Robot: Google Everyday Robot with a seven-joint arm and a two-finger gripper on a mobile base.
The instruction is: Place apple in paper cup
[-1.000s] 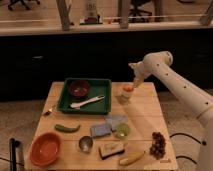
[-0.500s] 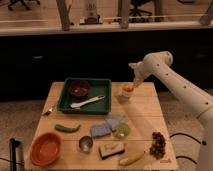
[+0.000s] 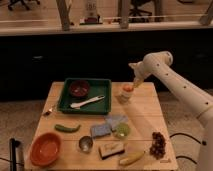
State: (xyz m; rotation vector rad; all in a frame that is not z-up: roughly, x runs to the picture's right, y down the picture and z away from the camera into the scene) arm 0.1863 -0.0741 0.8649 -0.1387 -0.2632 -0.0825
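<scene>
Nothing moved; gripper [image 3: 135, 83] over apple [image 3: 128, 88] hiding paper cup [image 3: 125, 96] mouth

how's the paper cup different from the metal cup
The paper cup is pale and tall; the metal cup is shiny and squat. The paper cup stands at the far side by the tray, apple at its mouth, gripper close above it; the metal cup sits near the front. Both are upright.

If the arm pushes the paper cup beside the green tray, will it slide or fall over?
It would probably tip: the paper cup is taller than wide, and the apple sits at its mouth, making it top-heavy. Being paper, it likely dents easily. The gripper hangs just above it, to the right.
</scene>
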